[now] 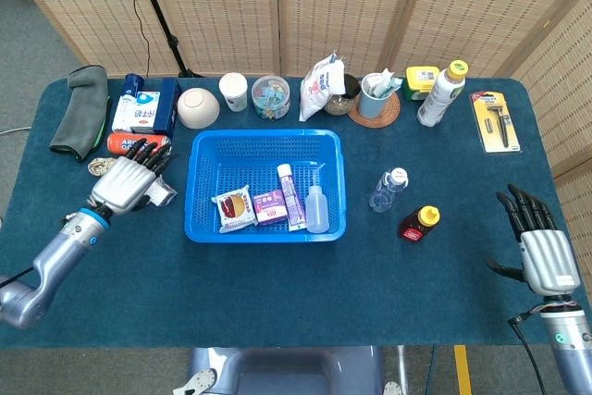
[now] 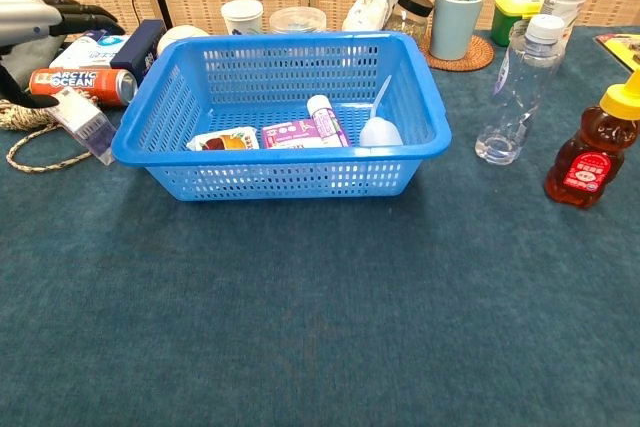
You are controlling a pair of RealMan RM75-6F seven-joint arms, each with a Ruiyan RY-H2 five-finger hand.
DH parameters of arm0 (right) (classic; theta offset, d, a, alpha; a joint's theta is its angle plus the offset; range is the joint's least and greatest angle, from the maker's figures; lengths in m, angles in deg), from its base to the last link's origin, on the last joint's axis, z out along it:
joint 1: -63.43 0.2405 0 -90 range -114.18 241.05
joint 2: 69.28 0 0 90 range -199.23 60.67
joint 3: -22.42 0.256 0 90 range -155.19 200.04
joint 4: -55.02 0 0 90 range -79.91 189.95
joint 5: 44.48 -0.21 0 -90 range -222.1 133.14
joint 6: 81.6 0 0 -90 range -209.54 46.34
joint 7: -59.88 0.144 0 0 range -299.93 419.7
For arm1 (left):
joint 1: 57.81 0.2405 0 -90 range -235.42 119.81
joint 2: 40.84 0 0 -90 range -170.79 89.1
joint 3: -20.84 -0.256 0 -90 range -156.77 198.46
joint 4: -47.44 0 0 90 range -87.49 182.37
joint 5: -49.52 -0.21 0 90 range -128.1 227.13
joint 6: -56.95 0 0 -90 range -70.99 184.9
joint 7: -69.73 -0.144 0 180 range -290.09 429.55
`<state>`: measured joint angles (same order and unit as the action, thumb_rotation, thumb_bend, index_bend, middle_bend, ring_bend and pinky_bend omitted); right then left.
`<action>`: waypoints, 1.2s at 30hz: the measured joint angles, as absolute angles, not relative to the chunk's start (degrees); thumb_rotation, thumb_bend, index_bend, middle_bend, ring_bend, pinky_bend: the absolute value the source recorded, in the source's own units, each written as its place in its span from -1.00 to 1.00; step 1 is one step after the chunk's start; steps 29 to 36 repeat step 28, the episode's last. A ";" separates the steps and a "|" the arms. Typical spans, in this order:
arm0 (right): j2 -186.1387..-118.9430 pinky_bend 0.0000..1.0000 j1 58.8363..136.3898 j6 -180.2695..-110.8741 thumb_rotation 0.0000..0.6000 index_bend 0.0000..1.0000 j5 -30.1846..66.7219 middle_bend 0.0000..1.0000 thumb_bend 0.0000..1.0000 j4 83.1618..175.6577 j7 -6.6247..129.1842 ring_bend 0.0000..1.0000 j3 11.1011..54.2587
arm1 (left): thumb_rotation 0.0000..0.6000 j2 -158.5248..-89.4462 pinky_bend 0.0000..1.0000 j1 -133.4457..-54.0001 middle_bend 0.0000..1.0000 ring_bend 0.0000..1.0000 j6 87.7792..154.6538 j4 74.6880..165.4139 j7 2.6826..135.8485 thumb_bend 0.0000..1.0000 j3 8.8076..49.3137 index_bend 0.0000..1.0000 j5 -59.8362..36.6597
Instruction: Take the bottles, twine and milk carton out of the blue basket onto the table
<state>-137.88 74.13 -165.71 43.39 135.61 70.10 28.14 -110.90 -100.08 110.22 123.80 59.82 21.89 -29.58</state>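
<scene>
The blue basket (image 1: 265,140) (image 2: 280,43) stands mid-table. In it lie a white squeeze bottle (image 1: 317,211) (image 2: 380,131), a purple tube (image 1: 290,193) (image 2: 325,119) and two flat packets. My left hand (image 1: 128,181) (image 2: 28,25) hovers low just left of the basket, fingers stretched out. The small milk carton (image 1: 165,194) (image 2: 80,123) leans tilted beneath it, a corner near the basket. Twine (image 1: 96,166) (image 2: 38,159) lies on the table behind the hand. A clear bottle (image 1: 388,189) (image 2: 515,92) and a honey bottle (image 1: 419,223) (image 2: 592,157) stand right of the basket. My right hand (image 1: 542,249) hovers open at the table's right edge.
An orange can (image 1: 118,142) (image 2: 80,82), boxes and a dark cloth (image 1: 81,119) crowd the far left. A bowl (image 1: 198,107), cups, a jar, a bag and a tall bottle (image 1: 440,92) line the back. A razor pack (image 1: 497,121) lies far right.
</scene>
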 measured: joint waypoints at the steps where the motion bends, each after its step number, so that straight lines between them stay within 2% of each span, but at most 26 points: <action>1: -137.82 -0.86 74.10 -165.81 1.00 -1.00 43.44 -1.00 -1.00 135.69 70.12 -1.00 28.15 | 1.00 -110.04 -1.00 -99.73 -1.00 -1.00 110.63 124.80 59.99 -0.47 22.14 -1.00 -29.19; 7: -137.52 -0.87 73.84 -166.79 1.00 -1.00 43.97 -1.00 -1.00 136.25 70.06 -1.00 28.13 | 1.00 -104.39 -1.00 -95.40 -1.00 -1.00 116.30 131.01 63.51 -0.56 23.52 -1.00 -27.42; 13: -137.29 -1.00 73.60 -167.55 1.00 -1.00 44.32 -1.00 -1.00 136.21 69.38 -1.00 28.17 | 1.00 -100.50 -1.00 -87.45 -1.00 -1.00 124.82 136.48 67.84 -0.63 23.20 -1.00 -26.32; 18: -137.35 -1.00 73.53 -167.69 1.00 -1.00 44.11 -1.00 -1.00 135.81 67.18 -1.00 28.29 | 1.00 -99.61 -1.00 -79.69 -1.00 -1.00 132.39 139.39 70.07 -0.64 21.51 -1.00 -25.68; 24: -137.07 -1.00 73.63 -166.55 1.00 -1.00 43.94 -1.00 -1.00 136.26 62.59 -1.00 27.75 | 1.00 -101.66 -1.00 -70.35 -1.00 -1.00 141.24 140.25 71.37 -0.64 18.89 -1.00 -25.62; 28: -136.99 -1.00 73.54 -166.71 1.00 -1.00 44.40 -1.00 -1.00 137.03 61.58 -1.00 27.41 | 1.00 -102.30 -1.00 -67.27 -1.00 -1.00 142.83 141.23 69.73 -0.64 17.96 -1.00 -25.07; 36: -136.99 -1.00 73.54 -166.71 1.00 -1.00 44.40 -1.00 -1.00 137.03 61.58 -1.00 27.41 | 1.00 -102.30 -1.00 -67.27 -1.00 -1.00 142.83 141.23 69.73 -0.64 17.96 -1.00 -25.07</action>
